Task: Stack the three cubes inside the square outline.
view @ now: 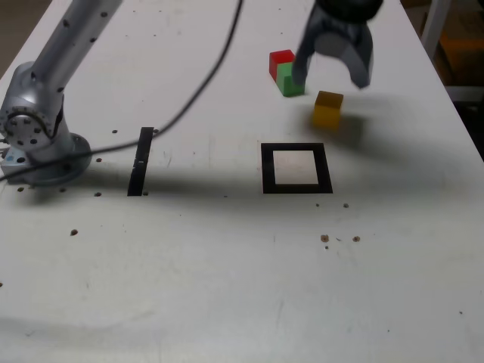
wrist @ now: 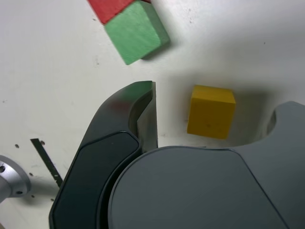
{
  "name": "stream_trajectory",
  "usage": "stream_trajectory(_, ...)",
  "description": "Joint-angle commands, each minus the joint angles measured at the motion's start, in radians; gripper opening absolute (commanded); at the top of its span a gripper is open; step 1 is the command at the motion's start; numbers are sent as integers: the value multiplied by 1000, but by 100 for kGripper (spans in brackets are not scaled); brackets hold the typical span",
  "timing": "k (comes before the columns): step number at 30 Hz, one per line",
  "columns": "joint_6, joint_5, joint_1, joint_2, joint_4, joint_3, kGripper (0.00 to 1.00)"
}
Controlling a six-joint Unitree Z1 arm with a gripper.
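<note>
My gripper hangs open over the far part of the table, its two dark jaws spread wide. The yellow cube rests on the table just below and in front of it; in the wrist view this yellow cube lies between the jaws of the gripper, touching neither. The green cube and red cube sit touching each other, just to the exterior view's left of the gripper, and appear in the wrist view as green cube and red cube. The square outline lies nearer the camera with nothing inside.
The arm's silver base stands at the exterior view's left, with a black cable running across the table. A straight black tape strip lies beside the base. The table's right edge is close to the cubes.
</note>
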Motion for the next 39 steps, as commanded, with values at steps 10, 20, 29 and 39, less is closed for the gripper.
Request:
stream_trajectory(10,1,27,241,-134,83,61,100)
stream_trajectory(20,1,-61,378,-125,-78,269,99)
stream_trajectory(29,-8,-114,381,-61,-178,263,99)
stream_trajectory(39,-29,-89,376,22,-180,205,98)
